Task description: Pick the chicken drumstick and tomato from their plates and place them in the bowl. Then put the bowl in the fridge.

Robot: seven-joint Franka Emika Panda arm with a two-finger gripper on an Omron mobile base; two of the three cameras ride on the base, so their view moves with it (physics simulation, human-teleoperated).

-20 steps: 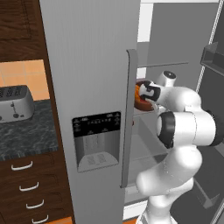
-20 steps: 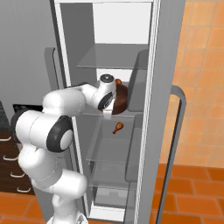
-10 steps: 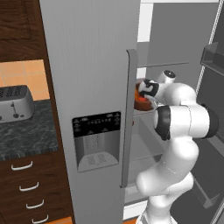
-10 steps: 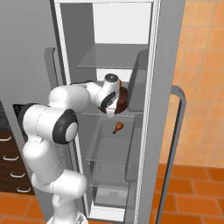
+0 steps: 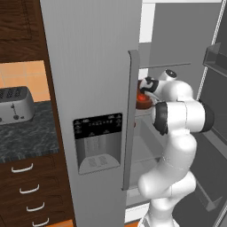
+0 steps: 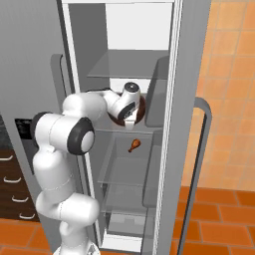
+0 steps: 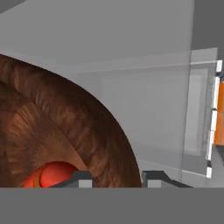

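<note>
- Kitchen scene: a steel fridge (image 5: 95,66) stands with one door open, its white shelved inside (image 6: 134,45) on show; orange tiles cover the floor and the wall beside it.
- On the closed door, a long handle (image 5: 130,119) runs beside a black-panelled dispenser (image 5: 98,142).
- To the left, a toaster (image 5: 14,104) sits on a dark stone counter (image 5: 26,133) above wooden drawers.
- Arm (image 6: 64,134) reaches into the fridge at mid height, the gripper (image 7: 116,180) at the rim of the bowl (image 7: 52,127).
- Bowl sits on a glass shelf inside the fridge; seen in the right base view as a dark brown disc (image 6: 139,110) behind the hand.
- Tomato (image 7: 54,174) lies in the bottom of the bowl, red against the wood grain.
- One drumstick is on the shelf below the bowl, another in it.
- Fingertips (image 7: 83,180) straddle the bowl's wall, one inside, one outside, with a narrow gap; whether they press the wall or stand just clear cannot be told.
</note>
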